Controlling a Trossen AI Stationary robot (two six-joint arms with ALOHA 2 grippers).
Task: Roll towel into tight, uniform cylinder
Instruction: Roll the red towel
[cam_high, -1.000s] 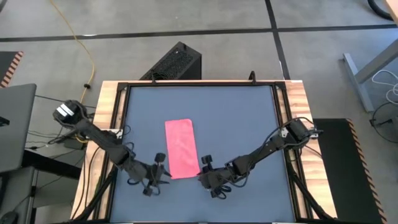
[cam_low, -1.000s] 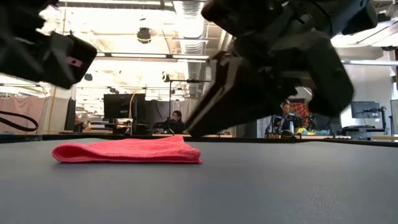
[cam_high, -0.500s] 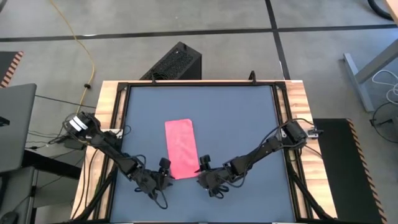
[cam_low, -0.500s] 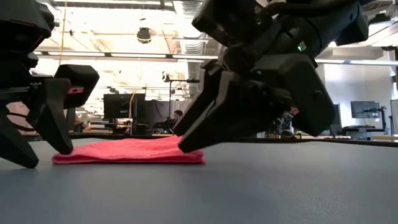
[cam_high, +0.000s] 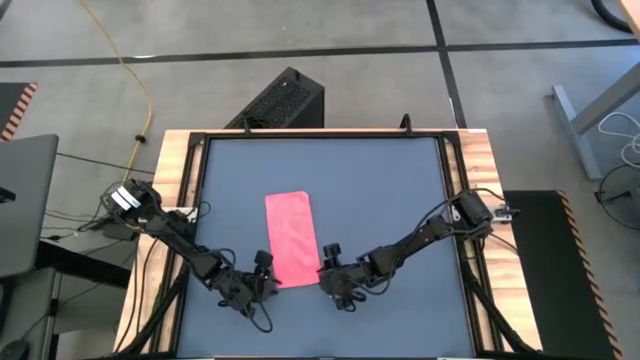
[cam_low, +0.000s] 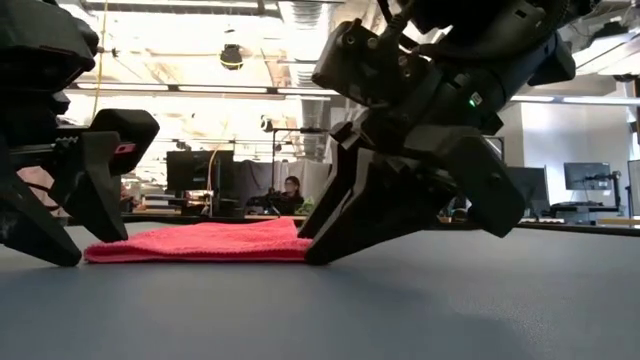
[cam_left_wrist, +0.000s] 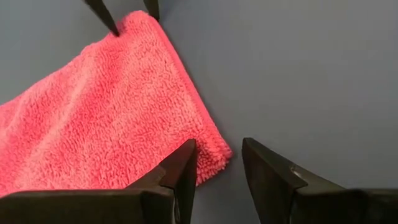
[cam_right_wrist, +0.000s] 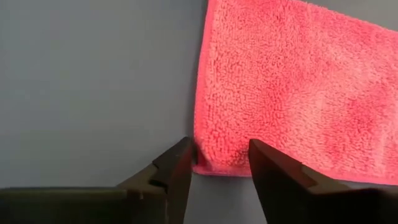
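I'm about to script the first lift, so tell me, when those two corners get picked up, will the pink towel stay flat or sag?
The towel will likely sag: its fluffy pile looks soft and it lies limp on the table. It looks light, so lifting should be easy. With the left end effector and right end effector open around separate near corners, the span between could droop.

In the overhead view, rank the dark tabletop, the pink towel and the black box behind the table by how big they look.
Largest to smallest in the high view:
1. The tabletop, by far the largest.
2. The black box on the floor behind the table.
3. The towel.
The box and the towel look close in size, so their order is unsure.
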